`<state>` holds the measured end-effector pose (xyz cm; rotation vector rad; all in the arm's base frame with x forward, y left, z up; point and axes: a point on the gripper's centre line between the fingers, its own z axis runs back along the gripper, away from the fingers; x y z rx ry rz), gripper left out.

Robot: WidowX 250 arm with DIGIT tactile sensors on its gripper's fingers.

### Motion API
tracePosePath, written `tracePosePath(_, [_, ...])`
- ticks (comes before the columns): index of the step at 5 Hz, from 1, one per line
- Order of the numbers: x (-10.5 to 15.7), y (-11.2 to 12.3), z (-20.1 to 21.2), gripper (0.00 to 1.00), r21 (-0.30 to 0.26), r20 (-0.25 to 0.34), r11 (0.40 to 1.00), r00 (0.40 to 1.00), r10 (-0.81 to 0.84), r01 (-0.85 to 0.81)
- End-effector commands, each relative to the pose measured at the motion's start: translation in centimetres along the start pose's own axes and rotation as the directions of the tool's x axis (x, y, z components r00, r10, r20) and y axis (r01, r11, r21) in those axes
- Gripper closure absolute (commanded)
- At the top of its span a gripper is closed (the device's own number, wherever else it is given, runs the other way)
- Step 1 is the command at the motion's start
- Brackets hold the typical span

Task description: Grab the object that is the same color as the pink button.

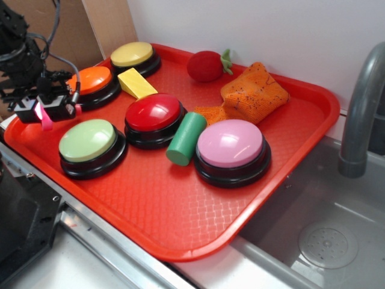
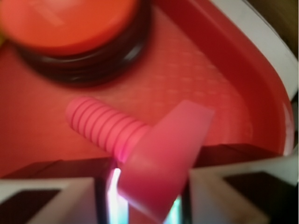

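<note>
- Bolt [image 2: 140, 144]: hot-pink plastic, looks light, stiff and slick; matches the pink button [image 1: 231, 144] at the tray's [image 1: 180, 223] near right.
- End effector [image 1: 45, 111] is clamped on its flat head, at the tray's far-left corner beside the orange button [image 1: 91, 80], apparently lifted clear.
- Head faces give the best purchase; the ridged shaft could roll.
- Grip looks tilted, so slip is possible.
- No readable labels or writing.

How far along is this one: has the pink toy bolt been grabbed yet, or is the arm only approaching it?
Done: the gripper is shut on the pink bolt, its flat head wedged between the fingers in the wrist view. In hand: the bolt hangs at the tray's left edge, beside the orange button. Left: nothing clear; the pink button sits untouched.
</note>
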<state>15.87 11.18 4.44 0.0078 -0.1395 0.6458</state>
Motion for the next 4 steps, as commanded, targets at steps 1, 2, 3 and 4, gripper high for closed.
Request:
tracePosePath(1, [0.2,-5.4,7.6,1.00,-0.091,0.002,0.942,0.946,-0.325,0.323])
tracePosePath(2, [-0.8,-8.7,9.8,1.00,-0.093,0.002,0.895,0.899,-0.438,0.436])
tracePosePath(3, [-2.3,-11.3,10.9,1.00,-0.079,0.040,0.827,0.831,-0.555,0.557])
tracePosePath(4, [-2.9,-12.9,10.0,1.00,-0.026,0.018,0.797,0.798,-0.603,0.603])
